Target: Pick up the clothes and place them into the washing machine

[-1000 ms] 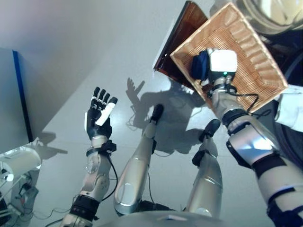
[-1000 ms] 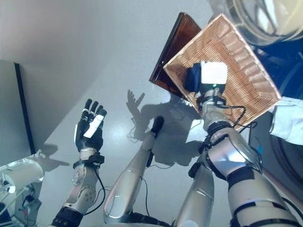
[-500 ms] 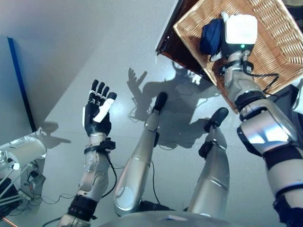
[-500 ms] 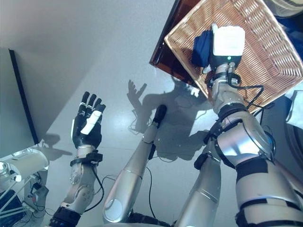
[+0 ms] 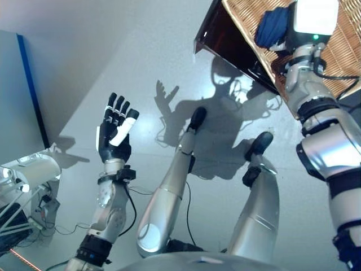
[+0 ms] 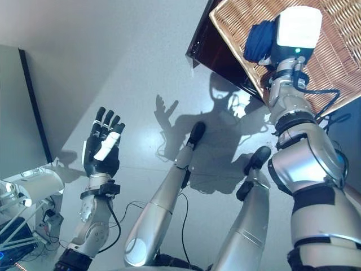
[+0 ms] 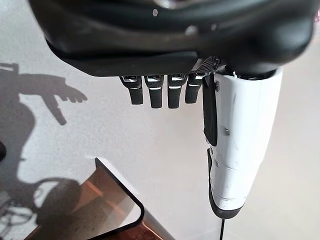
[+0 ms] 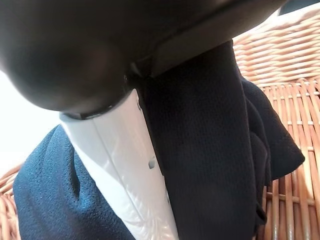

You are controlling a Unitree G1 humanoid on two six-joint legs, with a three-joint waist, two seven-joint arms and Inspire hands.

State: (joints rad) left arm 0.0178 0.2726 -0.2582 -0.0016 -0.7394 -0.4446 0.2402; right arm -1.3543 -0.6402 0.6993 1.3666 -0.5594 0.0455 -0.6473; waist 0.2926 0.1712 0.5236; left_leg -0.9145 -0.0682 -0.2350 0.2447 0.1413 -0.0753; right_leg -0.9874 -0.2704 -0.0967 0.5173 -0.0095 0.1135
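Right hand [image 6: 282,48] is closing on navy cloth [image 6: 260,40] over basket [image 6: 333,62]; left hand [image 5: 114,135] stays spread.

Your two head cams sit side by side up top, looking steeply down at the floor, and they share nearly everything: the left hand [image 5: 114,137] raised on the left, the wicker basket [image 6: 333,42] far right and the dark table [image 5: 228,39] just left of it. The left wrist cam looks along its own hand from close, out to the floor and a corner of that table. The right wrist cam is jammed right against dark blue cloth [image 8: 200,140] over wicker, so you probably can't read much more there.
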